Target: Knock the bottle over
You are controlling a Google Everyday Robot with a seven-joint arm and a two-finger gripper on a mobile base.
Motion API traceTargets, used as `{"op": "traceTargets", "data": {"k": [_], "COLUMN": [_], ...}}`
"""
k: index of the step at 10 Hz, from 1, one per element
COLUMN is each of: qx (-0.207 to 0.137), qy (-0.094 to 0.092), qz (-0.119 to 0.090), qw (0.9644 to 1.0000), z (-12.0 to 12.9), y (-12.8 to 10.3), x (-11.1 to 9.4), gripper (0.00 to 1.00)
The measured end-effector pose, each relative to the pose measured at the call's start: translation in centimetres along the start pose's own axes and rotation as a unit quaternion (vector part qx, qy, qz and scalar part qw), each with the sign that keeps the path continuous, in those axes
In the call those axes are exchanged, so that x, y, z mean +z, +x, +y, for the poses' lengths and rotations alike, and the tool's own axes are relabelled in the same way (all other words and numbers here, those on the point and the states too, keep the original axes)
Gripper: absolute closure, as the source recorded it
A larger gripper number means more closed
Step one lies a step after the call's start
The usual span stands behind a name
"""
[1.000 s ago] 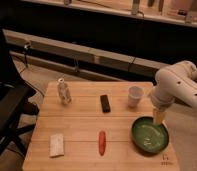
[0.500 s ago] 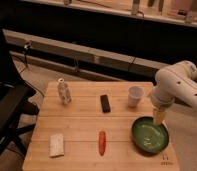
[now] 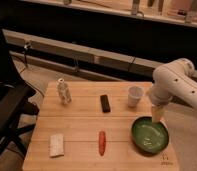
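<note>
Bottle [image 3: 64,92] is stood upright at 10 o'clock on the counter [image 3: 82,125], near the far-left corner, apart from everything else. Task is judged not started: no contact is made. Free space is seen all round it, so a sideways push near the top is judged enough to tip it; body is tall on a narrow base and probably light.

Black bar-shaped object [image 3: 105,103] is laid flat at 12 o'clock, between bottle and white cup [image 3: 135,95]. Cup is stood upright at 2 o'clock. Both are placed roughly on the line from arm [image 3: 177,85] to bottle, so a low sweep across is judged risky: cup could be toppled first. A raised approach is advised.

Orange-red stick-like item [image 3: 102,142] is laid at 6 o'clock, white pad [image 3: 56,145] at 8 o'clock, green bowl [image 3: 150,135] at 4 o'clock. None is touched.

Gripper [image 3: 157,114] is held at 3 o'clock, pointed down high above the bowl's far rim, beside the cup, well apart from the bottle. Fingers are spread, nothing is pinched. Most of the counter's width has to be crossed before the bottle is reached.
</note>
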State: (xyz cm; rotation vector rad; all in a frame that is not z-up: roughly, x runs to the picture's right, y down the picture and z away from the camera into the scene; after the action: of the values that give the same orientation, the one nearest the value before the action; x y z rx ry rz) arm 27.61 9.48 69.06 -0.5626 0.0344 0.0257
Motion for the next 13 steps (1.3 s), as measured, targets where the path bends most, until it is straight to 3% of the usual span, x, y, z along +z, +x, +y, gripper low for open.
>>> {"op": "traceTargets", "data": {"k": [13], "qx": [-0.037], "qy": [0.015], "qz": [-0.003], "qw": [0.9992], "z": [-2.4], "y": [-1.7], "x": [0.0], "gripper": [0.20]}}
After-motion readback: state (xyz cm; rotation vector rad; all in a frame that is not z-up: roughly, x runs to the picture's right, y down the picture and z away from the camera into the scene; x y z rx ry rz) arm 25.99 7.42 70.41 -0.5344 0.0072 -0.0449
